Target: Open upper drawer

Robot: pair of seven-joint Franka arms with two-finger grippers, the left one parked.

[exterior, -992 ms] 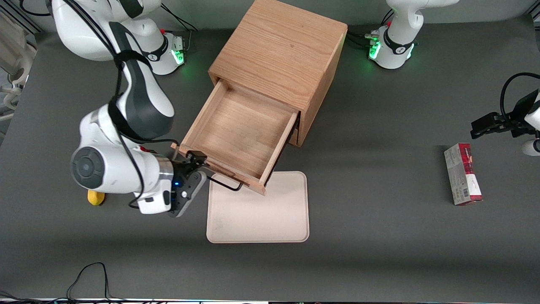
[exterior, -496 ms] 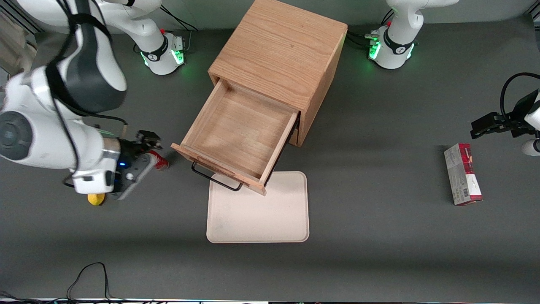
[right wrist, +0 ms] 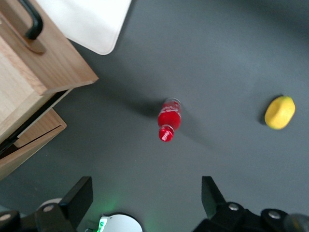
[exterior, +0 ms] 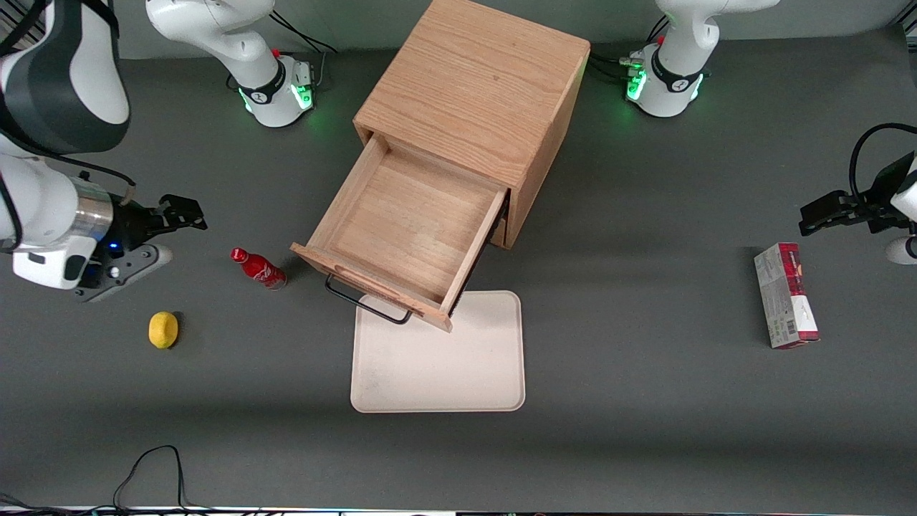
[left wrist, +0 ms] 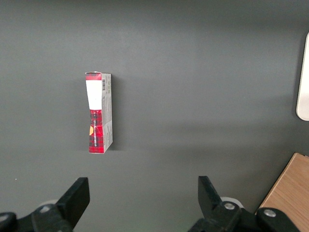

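The upper drawer point(exterior: 408, 229) of the oak cabinet point(exterior: 473, 86) stands pulled far out, its light-wood box empty. Its thin black wire handle point(exterior: 365, 304) hangs over the edge of the cream tray. In the right wrist view the drawer's front corner point(right wrist: 48, 67) and one end of the handle point(right wrist: 31, 21) show, with the lower drawer point(right wrist: 34, 133) beneath. My gripper point(exterior: 183, 213) is open and empty, well away from the drawer toward the working arm's end of the table. Its fingers point(right wrist: 79, 198) are spread wide above bare table.
A small red bottle point(exterior: 258, 268) stands beside the drawer's front corner, between it and my gripper. A yellow lemon point(exterior: 163, 330) lies nearer the front camera. A cream tray point(exterior: 437, 358) lies in front of the drawer. A red and grey carton point(exterior: 785, 295) lies toward the parked arm's end.
My gripper has let go of the handle and drawn away from the drawer toward the working arm's end, uncovering the red bottle and the lemon. The drawer stays pulled out.
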